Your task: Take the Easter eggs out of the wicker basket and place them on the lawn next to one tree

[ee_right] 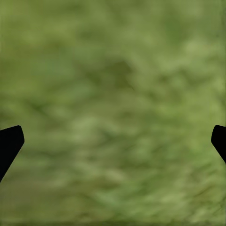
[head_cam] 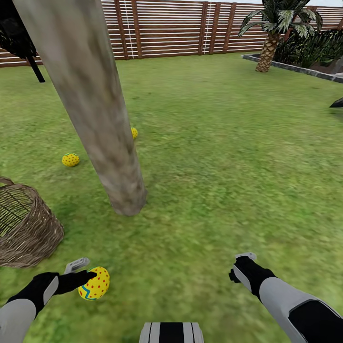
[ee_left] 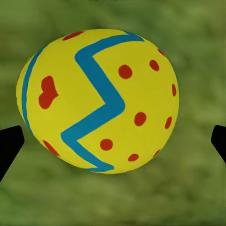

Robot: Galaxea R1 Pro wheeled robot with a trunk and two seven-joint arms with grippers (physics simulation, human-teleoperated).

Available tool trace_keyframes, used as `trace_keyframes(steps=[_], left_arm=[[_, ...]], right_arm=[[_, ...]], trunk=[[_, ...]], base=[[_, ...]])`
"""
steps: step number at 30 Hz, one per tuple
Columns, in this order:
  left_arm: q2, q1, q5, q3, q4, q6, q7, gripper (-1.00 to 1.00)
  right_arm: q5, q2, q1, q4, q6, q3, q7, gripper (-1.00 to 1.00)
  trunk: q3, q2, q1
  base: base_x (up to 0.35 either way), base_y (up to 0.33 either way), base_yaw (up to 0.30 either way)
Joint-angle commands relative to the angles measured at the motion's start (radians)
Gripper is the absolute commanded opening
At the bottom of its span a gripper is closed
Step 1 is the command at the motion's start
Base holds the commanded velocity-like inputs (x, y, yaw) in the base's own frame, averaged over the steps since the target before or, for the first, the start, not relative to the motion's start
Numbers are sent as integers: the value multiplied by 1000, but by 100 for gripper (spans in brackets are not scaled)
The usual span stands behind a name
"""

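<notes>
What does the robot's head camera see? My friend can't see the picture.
The left gripper has a spotted yellow egg at its fingertips, low over the lawn. A thick tree trunk has two more eggs nearby, and a wicker basket sits left.

Both arms reach forward and low from the bottom corners of the head view, grey forearms ending in black wrists. The left gripper (head_cam: 82, 271) points inward toward the middle, one light finger above and one dark finger below, and in the left wrist view its jaws stand wide apart with only the two black fingertips (ee_left: 10, 145) at the picture's edges. The right gripper (head_cam: 244, 259) sits a little farther forward, angled up and inward, and its wrist view likewise shows its jaws spread wide, tips (ee_right: 11, 143) at the edges.
</notes>
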Motion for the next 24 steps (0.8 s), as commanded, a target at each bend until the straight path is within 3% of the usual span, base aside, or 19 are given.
trace_keyframes(steps=[1, 6, 24], left_arm=[[-1, 0, -7, 8, -1, 7, -5, 100], [-21, 0, -9, 7, -2, 6, -3, 100], [-43, -1, -10, 7, 1, 12, 2, 100]], right_arm=[[-11, -1, 0, -3, 5, 8, -6, 100], [-11, -1, 0, -3, 5, 8, -6, 100], [-12, -1, 0, -3, -31, 8, -6, 100]], trunk=[[-1, 0, 0], [19, 1, -2], [88, 5, -11]], base=[[0, 0, 0], [0, 0, 0], [-2, 0, 0]])
